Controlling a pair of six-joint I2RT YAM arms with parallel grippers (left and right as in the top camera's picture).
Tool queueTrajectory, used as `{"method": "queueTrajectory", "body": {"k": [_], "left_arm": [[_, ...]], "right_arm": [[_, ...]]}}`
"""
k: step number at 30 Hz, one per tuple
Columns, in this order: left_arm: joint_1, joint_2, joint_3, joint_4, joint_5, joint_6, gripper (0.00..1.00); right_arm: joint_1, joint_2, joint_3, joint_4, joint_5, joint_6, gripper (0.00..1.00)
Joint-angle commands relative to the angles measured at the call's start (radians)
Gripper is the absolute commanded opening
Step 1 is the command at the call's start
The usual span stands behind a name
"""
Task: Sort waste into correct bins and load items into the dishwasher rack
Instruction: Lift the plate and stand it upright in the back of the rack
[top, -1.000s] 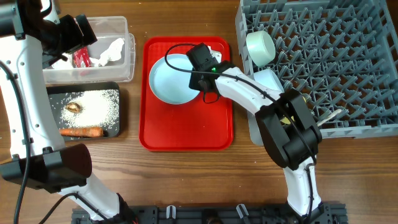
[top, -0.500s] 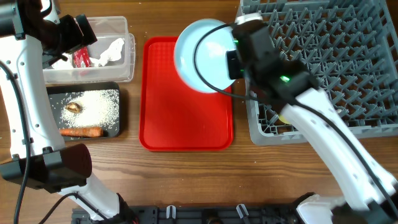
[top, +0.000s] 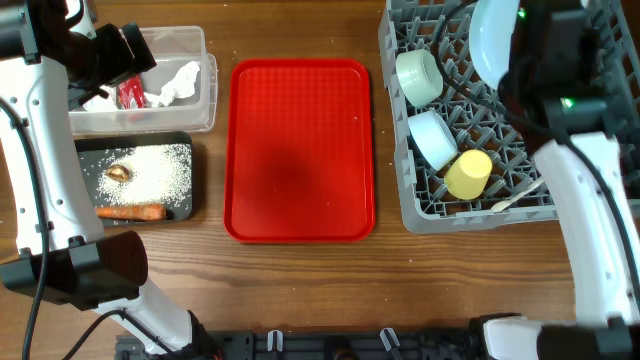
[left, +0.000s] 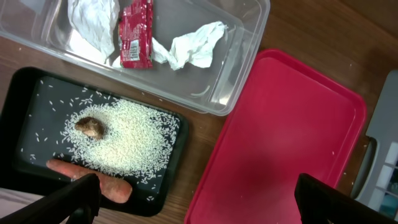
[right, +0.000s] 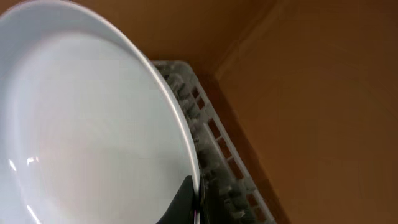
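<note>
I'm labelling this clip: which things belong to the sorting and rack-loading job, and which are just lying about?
Part of the job: plate, upper bowl, lower bowl, yellow cup, rack, clear tub, wrapper, tissues, black tray, rice, food scrap, carrot.
Just lying about: red tray, table.

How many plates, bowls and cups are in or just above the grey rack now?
1 plate
2 bowls
1 cup
Total: 4
</note>
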Motion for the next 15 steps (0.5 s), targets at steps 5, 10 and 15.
{"method": "queueTrajectory", "body": {"k": [5,10,15], "left_arm": [[0.004,0.0,0.006,0.0,-0.006,-0.013,1.0],[0.004,0.0,0.006,0.0,-0.006,-0.013,1.0],[0.004,0.0,0.006,0.0,-0.006,-0.013,1.0]], "right_arm": [[0.002,0.25,0.003,0.126,0.108,-0.246,0.04],[0.005,0.277,0.003,0.143,0.075,-0.247,0.43],[0.038,0.242,0.004,0.182,0.065,-0.132,0.92]]}}
